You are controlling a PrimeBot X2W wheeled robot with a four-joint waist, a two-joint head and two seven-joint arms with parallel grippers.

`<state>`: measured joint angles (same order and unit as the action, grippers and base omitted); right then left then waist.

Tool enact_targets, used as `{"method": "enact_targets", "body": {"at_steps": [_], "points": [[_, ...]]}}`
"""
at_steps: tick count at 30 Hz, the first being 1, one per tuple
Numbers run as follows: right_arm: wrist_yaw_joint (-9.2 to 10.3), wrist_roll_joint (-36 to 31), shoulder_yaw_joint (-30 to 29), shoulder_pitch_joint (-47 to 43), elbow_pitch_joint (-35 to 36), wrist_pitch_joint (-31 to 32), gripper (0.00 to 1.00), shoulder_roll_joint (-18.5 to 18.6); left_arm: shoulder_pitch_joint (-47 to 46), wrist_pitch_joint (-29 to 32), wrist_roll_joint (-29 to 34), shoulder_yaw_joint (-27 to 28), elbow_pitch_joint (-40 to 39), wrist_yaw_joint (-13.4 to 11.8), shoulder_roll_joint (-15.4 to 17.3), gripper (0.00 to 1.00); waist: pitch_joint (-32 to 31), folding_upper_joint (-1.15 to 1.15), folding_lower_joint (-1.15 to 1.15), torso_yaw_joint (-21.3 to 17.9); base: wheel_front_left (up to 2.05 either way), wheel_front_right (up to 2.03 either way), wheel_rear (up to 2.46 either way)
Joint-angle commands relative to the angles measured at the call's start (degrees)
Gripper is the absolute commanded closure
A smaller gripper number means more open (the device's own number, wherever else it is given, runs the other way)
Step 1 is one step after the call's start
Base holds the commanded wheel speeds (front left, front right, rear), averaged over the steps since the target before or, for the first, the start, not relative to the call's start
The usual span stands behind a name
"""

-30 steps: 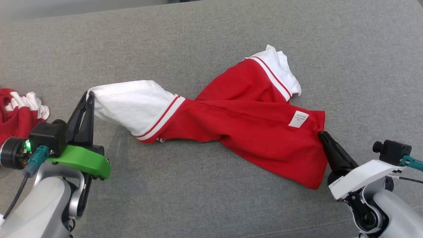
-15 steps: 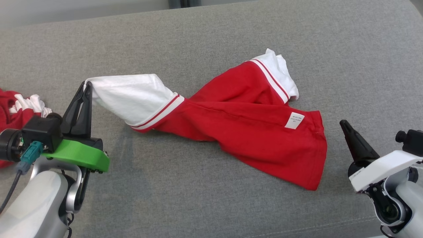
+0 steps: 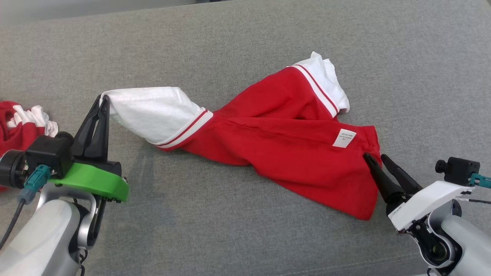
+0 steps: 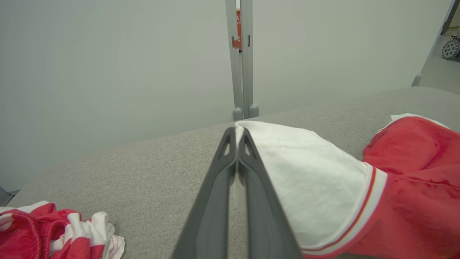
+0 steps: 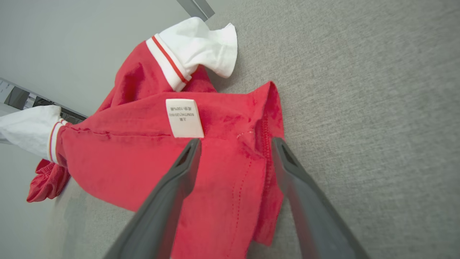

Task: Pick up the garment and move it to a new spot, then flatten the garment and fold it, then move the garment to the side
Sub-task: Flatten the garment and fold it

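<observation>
A red garment (image 3: 291, 149) with white sleeves lies twisted across the grey cushion (image 3: 230, 42). My left gripper (image 3: 102, 100) is shut on the tip of its white left sleeve (image 3: 153, 111), holding it a little off the cushion; the left wrist view has that gripper (image 4: 237, 131) pinching the white sleeve (image 4: 309, 180). My right gripper (image 3: 376, 156) is open at the garment's right hem, one finger on each side of the red edge (image 5: 266, 144). A white care label (image 5: 184, 118) sits just ahead of its left finger (image 5: 169, 190).
A second red and white cloth heap (image 3: 19, 126) lies at the cushion's left edge, close behind my left wrist. Beyond the cushion's far edge stand a pale wall (image 4: 107, 64) and a grey post (image 4: 241, 57).
My right gripper drew back from the hem, then returned to it and now stands open around the edge. The left gripper kept hold of the sleeve. The camera shifted slightly.
</observation>
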<state>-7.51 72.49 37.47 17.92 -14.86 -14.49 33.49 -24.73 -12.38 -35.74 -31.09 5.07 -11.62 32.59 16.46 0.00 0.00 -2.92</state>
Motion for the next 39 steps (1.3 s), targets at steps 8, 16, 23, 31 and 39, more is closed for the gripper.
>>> {"method": "enact_targets", "body": {"at_steps": [8, 16, 23, 31, 39], "points": [[0.04, 2.1, 2.78, 3.87, -1.92, -0.66, 0.69, -0.01, -1.64, 0.17, 0.29, -0.6, 0.14, 0.29, -0.12, 1.0, 1.24, 0.0, 0.0, 1.04, 0.0, 0.0, 0.0], [0.04, 2.22, 0.4, 5.25, 2.58, -0.73, 1.0, 3.69, -3.05, -0.28, 0.53, -0.5, 0.37, 0.9, 0.49, 1.0, 1.68, 0.0, 0.0, 1.54, 0.0, 0.0, 0.0], [0.04, 4.1, -7.18, 10.61, 11.23, -0.61, 1.0, 11.1, -12.87, 2.77, 2.74, 0.99, -4.03, 3.73, 4.61, 1.0, 4.43, 0.0, 0.0, 1.11, 0.0, 0.0, 0.0], [0.04, 0.69, -11.03, 35.16, 11.75, 6.24, 1.0, 16.73, -39.92, 13.24, 5.29, 1.9, -3.32, 12.76, 7.51, 1.0, 14.0, 0.0, 0.0, 0.72, 0.0, 0.0, 0.0], [0.05, -15.32, -7.74, 67.26, -3.32, 6.35, 1.0, 6.68, -73.01, 7.6, 16.05, 1.47, 14.8, 16.0, 2.88, 1.0, 24.1, 0.0, 0.0, -0.27, 0.0, 0.0, 0.0]]}}
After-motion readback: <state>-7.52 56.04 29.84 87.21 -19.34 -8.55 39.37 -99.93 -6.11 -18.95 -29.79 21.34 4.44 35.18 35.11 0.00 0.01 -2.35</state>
